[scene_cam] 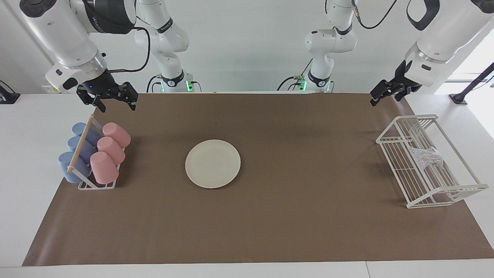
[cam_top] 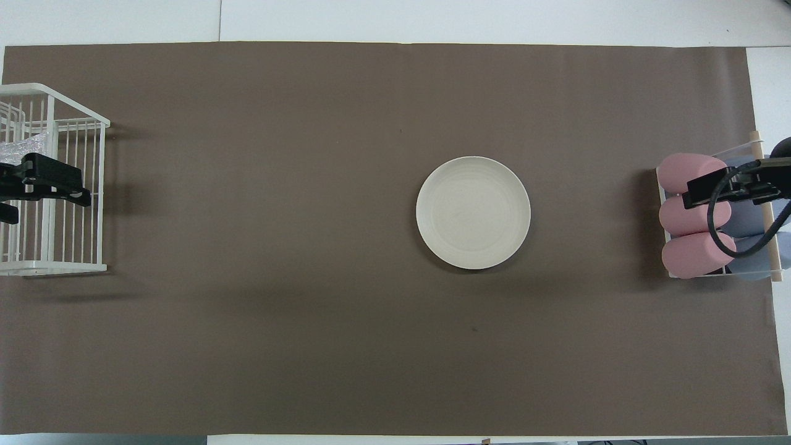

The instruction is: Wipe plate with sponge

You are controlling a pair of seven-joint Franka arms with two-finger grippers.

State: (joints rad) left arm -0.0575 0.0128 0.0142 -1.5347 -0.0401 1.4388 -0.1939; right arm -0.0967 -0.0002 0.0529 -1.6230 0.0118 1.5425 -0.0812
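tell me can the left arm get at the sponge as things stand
Probably yes. The sponge lies in the open-topped wire rack at the left arm's end of the table. The left gripper is raised, jaws open and empty, with nothing between it and the rack.

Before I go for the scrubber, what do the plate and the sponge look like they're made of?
The plate: cream-white, matte, faint concentric rings in the overhead view; probably plastic or ceramic, the look does not settle which. The sponge: a crinkled, silvery wad that glints, likely metallic or shiny plastic mesh. It lies in the white wire rack.
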